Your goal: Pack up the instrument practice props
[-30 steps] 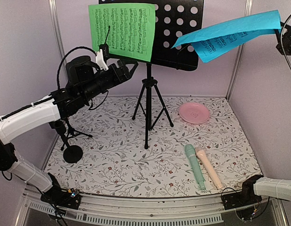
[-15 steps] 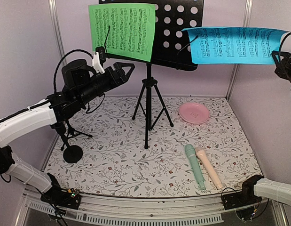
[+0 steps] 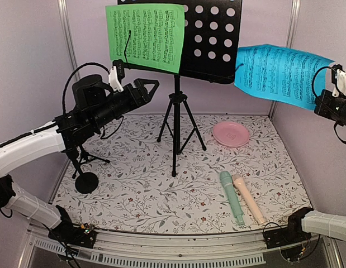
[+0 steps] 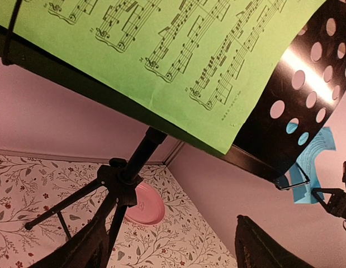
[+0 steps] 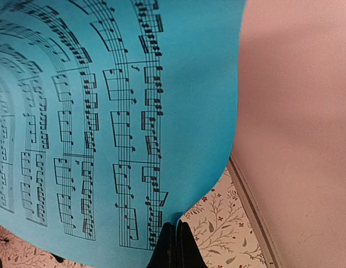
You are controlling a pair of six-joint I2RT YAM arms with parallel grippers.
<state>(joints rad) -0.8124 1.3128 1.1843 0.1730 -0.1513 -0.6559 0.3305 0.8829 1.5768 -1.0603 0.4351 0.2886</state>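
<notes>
L gripper (image 3: 152, 84) is raised left of the music desk (image 3: 209, 39), tips just under the desk's lower lip and below the green sheet (image 3: 145, 36). Jaws are spread wide w/ nothing between them. In the L wrist view both fingers (image 4: 261, 248) frame the tripod (image 4: 119, 184), apart from it and not touching the sheet or desk.

R gripper (image 3: 328, 105) is up by the right wall, jaws fully closed on the edge of the blue sheet (image 3: 279, 70). In the R wrist view the fingertips (image 5: 170, 245) pinch the paper's bottom edge and the page curves away above them. The blue sheet hangs in the air, off the desk, its far edge close to the desk's right lower corner; can't tell if it touches.

The green sheet sits on the desk's left half. The desk stands on the tripod (image 3: 175, 120), mid-mat.

Mint-green mic (image 3: 231, 196) and pale-pink mic (image 3: 250, 199) lie side by side at near right, touching or nearly so. A black mic support (image 3: 83, 167) stands near left, under the L arm. A pink dish (image 3: 231, 134) lies right of the tripod.
</notes>
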